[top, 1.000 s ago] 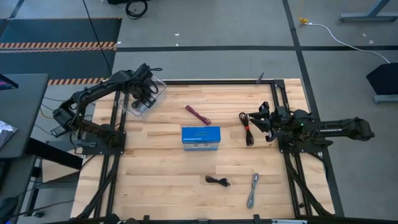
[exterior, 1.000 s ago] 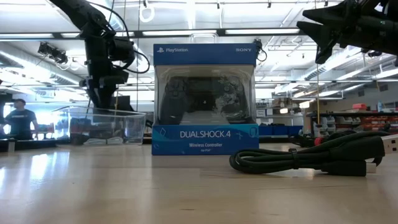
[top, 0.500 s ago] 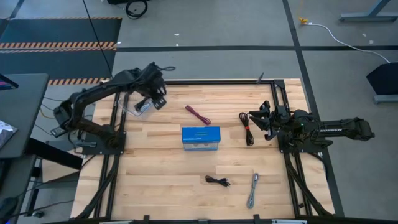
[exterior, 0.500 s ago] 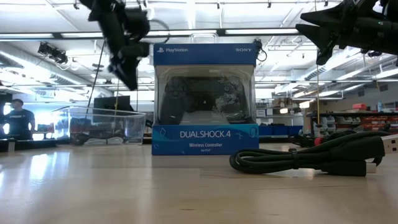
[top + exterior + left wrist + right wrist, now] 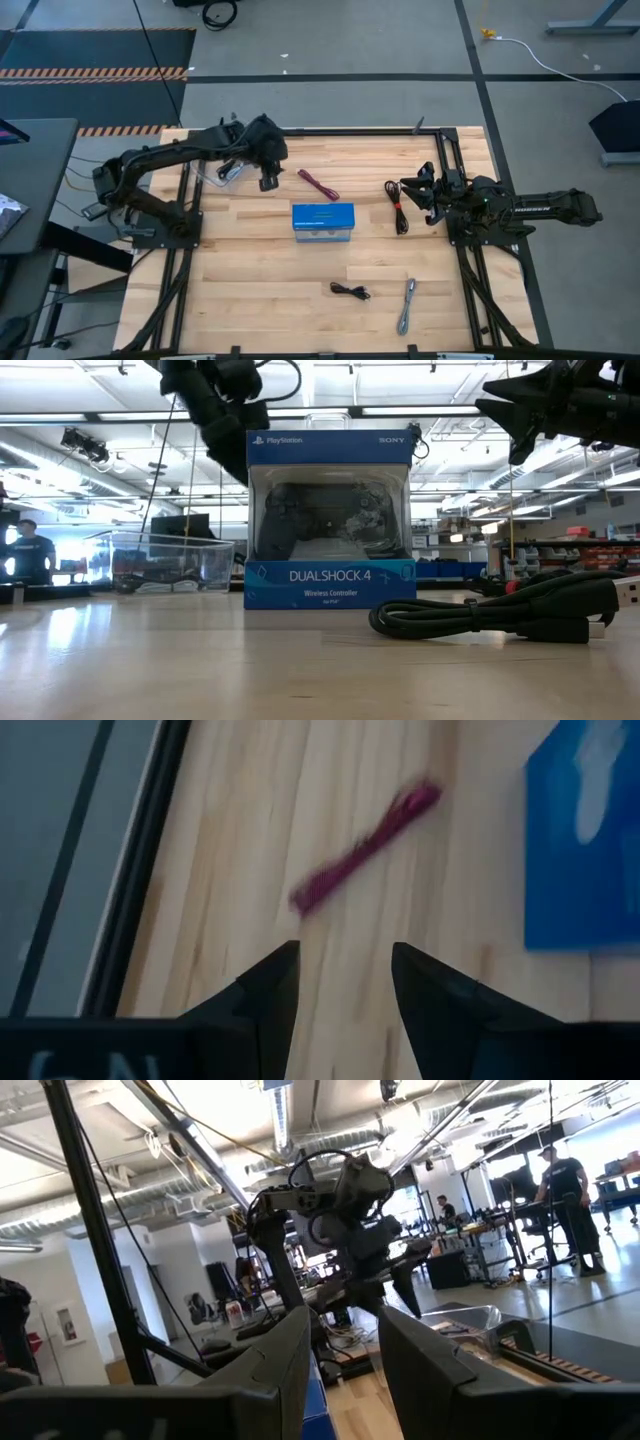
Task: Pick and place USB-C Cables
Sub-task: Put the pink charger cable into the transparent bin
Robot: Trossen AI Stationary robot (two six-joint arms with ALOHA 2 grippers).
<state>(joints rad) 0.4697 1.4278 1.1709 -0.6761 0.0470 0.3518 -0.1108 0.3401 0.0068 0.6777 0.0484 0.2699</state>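
Note:
Several USB-C cables lie flat on the wooden table: a maroon one point(image 5: 318, 184) point(image 5: 365, 848), a black one point(image 5: 398, 208), a small black one point(image 5: 350, 290) point(image 5: 500, 615) and a silver-grey one point(image 5: 407, 305). My left gripper point(image 5: 270, 182) point(image 5: 343, 985) point(image 5: 235, 455) hangs open in the air between the clear tub point(image 5: 228, 165) and the maroon cable, touching nothing. My right gripper point(image 5: 408, 190) point(image 5: 345, 1370) hovers open above the far end of the black cable, also touching nothing.
A blue box point(image 5: 323, 222) point(image 5: 330, 520) stands upright mid-table, just nearer than the maroon cable. The clear tub point(image 5: 170, 560) sits at the far left corner. Black frame rails point(image 5: 440, 170) border the table. People point(image 5: 565, 1200) stand in the room beyond.
My left gripper has risen from the clear tub and swung toward the table's right, ending close to the maroon cable. The right arm and all cables have stayed where they were.

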